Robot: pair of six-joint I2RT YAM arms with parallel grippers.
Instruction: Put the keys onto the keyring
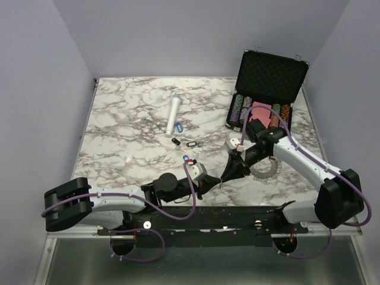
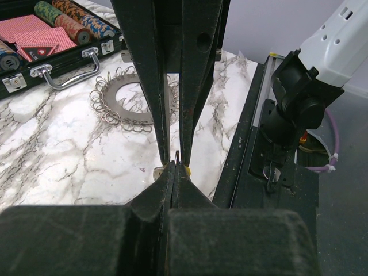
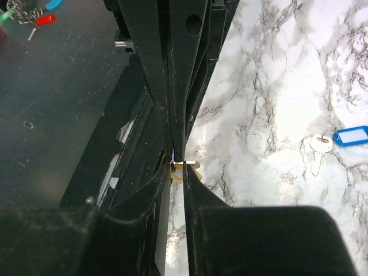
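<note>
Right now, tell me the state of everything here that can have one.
Poker chip case, lid open.
Keyring, flat on the table, unheld.
Left tool, shut on the yellow-tagged key.
Right tool, at that key, grip unclear.
Blue-tagged key, loose on the table.
Black-tagged key, loose too.
White cylinder, lying on its side.

You have the left gripper pinched closed on a yellow-tagged key, the right gripper meeting it from twelve o'clock, and the keyring lying flat on the marble table at ten o'clock, near the chip case.
</note>
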